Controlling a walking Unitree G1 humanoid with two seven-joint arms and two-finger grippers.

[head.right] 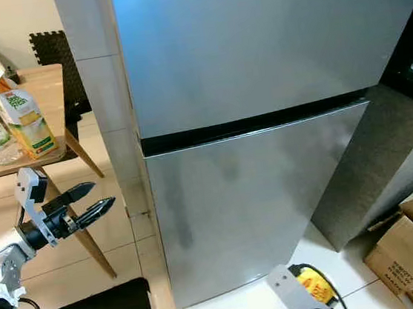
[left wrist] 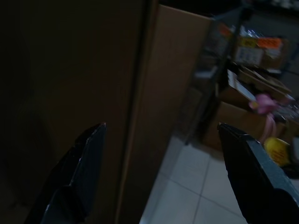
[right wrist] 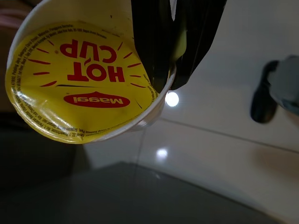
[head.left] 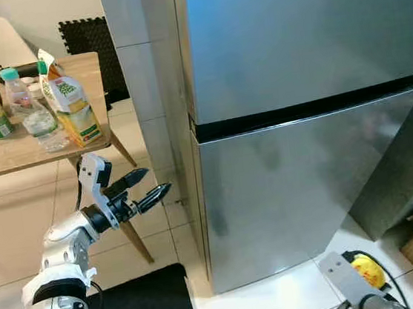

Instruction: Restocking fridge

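Just beside the smooth steel fridge [head.left: 300, 188] my left pincer [head.left: 145, 187] hangs spread, empty; my right pincer [right wrist: 177, 56] clamps a yellow-lidded noodle cup [right wrist: 79, 84].

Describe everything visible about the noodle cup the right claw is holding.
The noodle cup is a white cup sealed with a yellow foil lid printed in red with "Maggi" and "HOT CUP" and short red rays around the edge. The lid looks intact, slightly crinkled at the rim. The right claw is shut on its rim, both black fingers pinching the edge beside the lid. In the head views its yellow lid shows low beside the closed fridge, above the white tiled floor.
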